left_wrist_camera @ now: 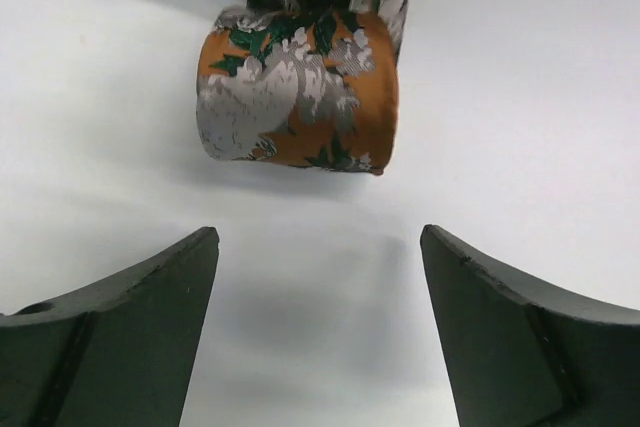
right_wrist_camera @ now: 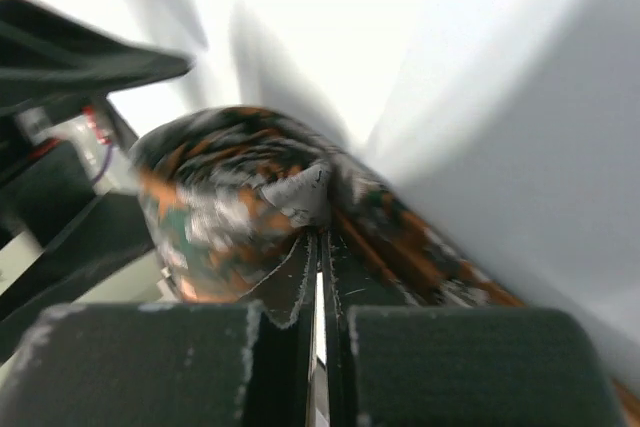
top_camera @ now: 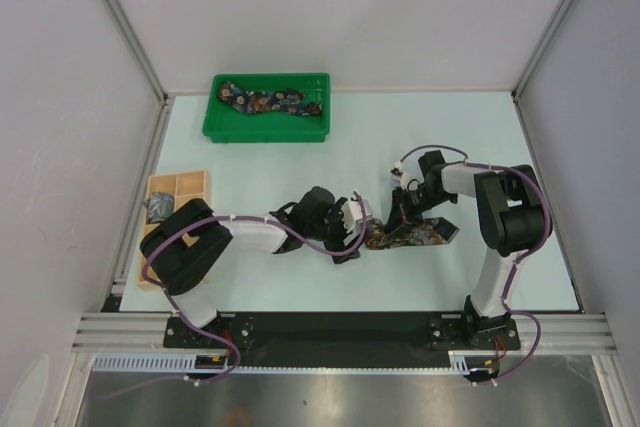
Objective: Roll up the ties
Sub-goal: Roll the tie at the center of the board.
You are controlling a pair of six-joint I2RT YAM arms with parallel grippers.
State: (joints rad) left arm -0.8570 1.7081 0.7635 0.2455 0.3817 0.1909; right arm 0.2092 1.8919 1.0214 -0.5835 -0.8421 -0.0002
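The rust-brown tie (top_camera: 412,237) lies at mid-table, partly rolled, its loose tail running right. In the left wrist view the roll (left_wrist_camera: 300,97) sits on the table just ahead of my left gripper (left_wrist_camera: 315,237), which is open and empty. In the top view my left gripper (top_camera: 362,221) is just left of the roll. My right gripper (top_camera: 403,211) is over the roll from behind; in the right wrist view it (right_wrist_camera: 320,237) is shut, with its tips on the fabric where the tail meets the roll. A dark navy floral tie (top_camera: 272,100) lies in the green tray. A grey-blue tie (top_camera: 160,206) sits in the wooden box.
The green plastic tray (top_camera: 215,125) stands at the back left. The tan wooden compartment box (top_camera: 190,183) sits at the left edge beside my left arm. Grey walls close in the table on three sides.
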